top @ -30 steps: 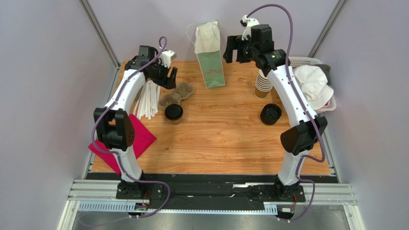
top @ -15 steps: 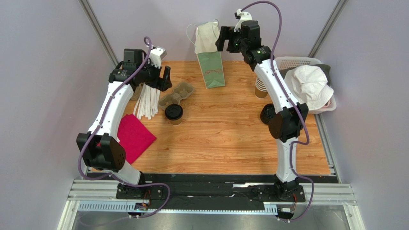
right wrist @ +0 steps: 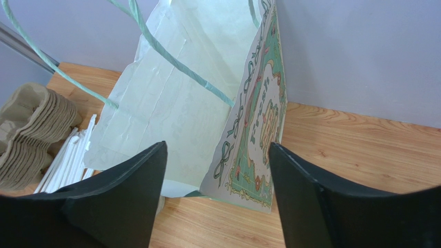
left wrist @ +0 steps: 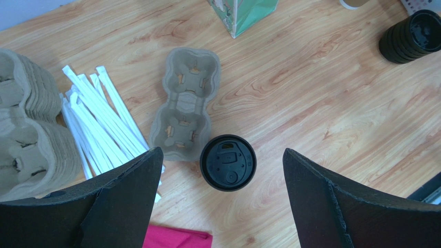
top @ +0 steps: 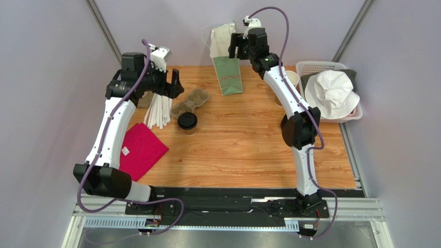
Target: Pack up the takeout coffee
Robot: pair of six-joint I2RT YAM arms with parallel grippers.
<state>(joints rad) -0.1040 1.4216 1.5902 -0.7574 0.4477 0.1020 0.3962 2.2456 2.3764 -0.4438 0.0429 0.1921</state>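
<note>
The takeout coffee, a kraft-brown cup with a black lid, stands upright left of the table's centre, next to a moulded cup carrier. In the left wrist view the coffee lies far below, between my fingers. My left gripper is open and empty, high above the straws and carrier. A green paper bag with a white lining stands open at the back centre. My right gripper is open and empty, at the bag's upper right edge; the bag fills the right wrist view.
Wrapped white straws and a stack of carriers lie at the back left. A red napkin lies at the front left. Lidless cups and a basket with a white hat stand at the right. Stacked black lids show in the left wrist view.
My right arm shifted left from beside the bag to its top. My left arm rose and drew back to the left. The coffee has not moved.
</note>
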